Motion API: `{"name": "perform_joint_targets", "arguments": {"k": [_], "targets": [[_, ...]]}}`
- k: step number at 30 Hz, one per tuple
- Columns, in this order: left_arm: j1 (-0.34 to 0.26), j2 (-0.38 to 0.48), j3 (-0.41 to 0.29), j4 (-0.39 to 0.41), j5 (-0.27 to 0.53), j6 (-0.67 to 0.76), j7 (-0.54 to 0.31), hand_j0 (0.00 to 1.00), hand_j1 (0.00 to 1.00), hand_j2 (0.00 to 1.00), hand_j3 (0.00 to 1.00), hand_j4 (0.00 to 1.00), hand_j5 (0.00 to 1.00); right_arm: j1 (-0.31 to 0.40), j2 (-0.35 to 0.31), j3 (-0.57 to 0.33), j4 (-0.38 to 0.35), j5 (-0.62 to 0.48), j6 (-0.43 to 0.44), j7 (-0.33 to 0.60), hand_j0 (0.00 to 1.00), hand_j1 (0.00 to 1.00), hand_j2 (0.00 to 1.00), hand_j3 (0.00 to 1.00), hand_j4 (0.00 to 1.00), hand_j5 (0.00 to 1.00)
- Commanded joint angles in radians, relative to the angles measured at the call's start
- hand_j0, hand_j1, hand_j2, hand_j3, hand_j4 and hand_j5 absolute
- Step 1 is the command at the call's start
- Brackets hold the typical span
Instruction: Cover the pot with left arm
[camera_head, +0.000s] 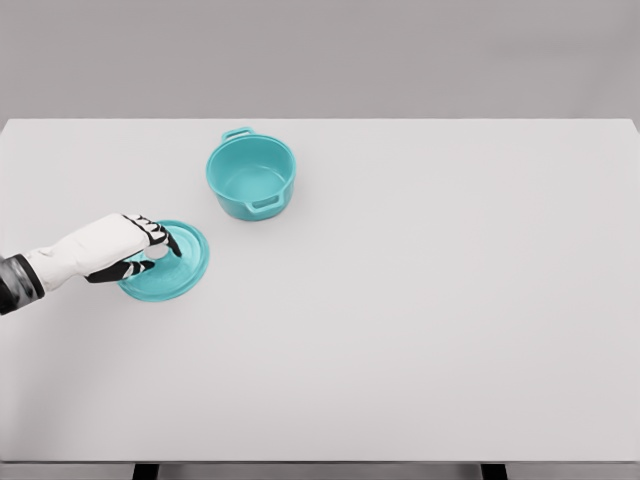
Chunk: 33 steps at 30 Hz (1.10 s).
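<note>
A teal pot stands uncovered on the white table, left of centre toward the back, with a handle at its far side and one at its near side. Its round teal lid lies flat on the table to the pot's lower left. My left hand reaches in from the left edge and sits over the lid's centre, its fingers curled around the spot where the knob is; the knob itself is hidden under them. The lid still rests on the table.
</note>
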Motion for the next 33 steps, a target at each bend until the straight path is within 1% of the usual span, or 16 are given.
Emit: {"name": "perform_joint_targets", "arguments": {"k": [1,3,11,16,18,20,25,27,29,30,33], "targets": [[0.0,0.002,0.001,0.0,0.005,0.0,0.0,0.55,0.55,0.55,0.55,0.55,0.55,0.0,0.0,0.0,-0.001,0.0,0.0,0.0,1.0,1.0,1.0,1.0,1.0,1.0],[0.0,0.002,0.001,-0.001,0.005,0.0,0.0,0.53,0.53,0.53,0.53,0.53,0.53,0.0,0.0,0.0,-0.001,0.0,0.0,0.0,1.0,1.0,1.0,1.0,1.0,1.0],[0.0,0.006,0.001,-0.007,0.01,0.0,0.0,0.5,0.5,0.5,0.5,0.5,0.5,0.0,0.0,0.0,0.001,0.0,0.0,0.0,1.0,1.0,1.0,1.0,1.0,1.0],[-0.002,0.015,0.006,-0.013,0.014,0.0,0.0,0.5,0.5,0.5,0.5,0.5,0.5,0.0,0.0,0.0,0.001,0.0,0.0,0.0,1.0,1.0,1.0,1.0,1.0,1.0],[0.0,0.02,0.01,-0.029,0.024,0.0,0.0,0.5,0.5,0.5,0.5,0.5,0.5,0.0,0.0,0.0,-0.001,0.0,0.0,0.0,1.0,1.0,1.0,1.0,1.0,1.0],[0.0,0.063,0.003,-0.05,0.057,0.0,0.002,0.51,0.51,0.51,0.51,0.51,0.51,0.0,0.0,0.0,0.001,0.0,0.0,0.0,1.0,1.0,1.0,1.0,1.0,1.0],[-0.009,0.089,0.01,-0.062,0.067,0.0,0.003,0.51,0.51,0.51,0.51,0.51,0.51,0.0,0.0,0.0,0.001,0.0,0.0,0.0,1.0,1.0,1.0,1.0,1.0,1.0],[-0.017,0.132,0.003,-0.064,0.091,0.0,0.01,0.51,0.51,0.51,0.51,0.51,0.51,0.0,0.0,0.0,0.001,0.0,0.0,0.0,1.0,1.0,1.0,1.0,1.0,1.0],[-0.017,0.138,0.01,-0.075,0.117,0.0,0.013,0.51,0.51,0.51,0.51,0.51,0.51,0.0,0.0,0.0,-0.001,0.0,0.0,0.0,1.0,1.0,1.0,1.0,1.0,1.0],[-0.018,0.17,0.009,-0.078,0.152,0.0,0.016,0.51,0.51,0.51,0.51,0.51,0.51,0.0,0.0,0.0,0.001,0.0,0.0,0.0,1.0,1.0,1.0,1.0,1.0,1.0],[-0.032,0.183,0.009,-0.089,0.16,0.0,0.017,0.51,0.51,0.51,0.51,0.51,0.51,0.0,0.0,0.0,0.001,0.0,0.0,0.0,1.0,1.0,1.0,1.0,1.0,1.0]]}}
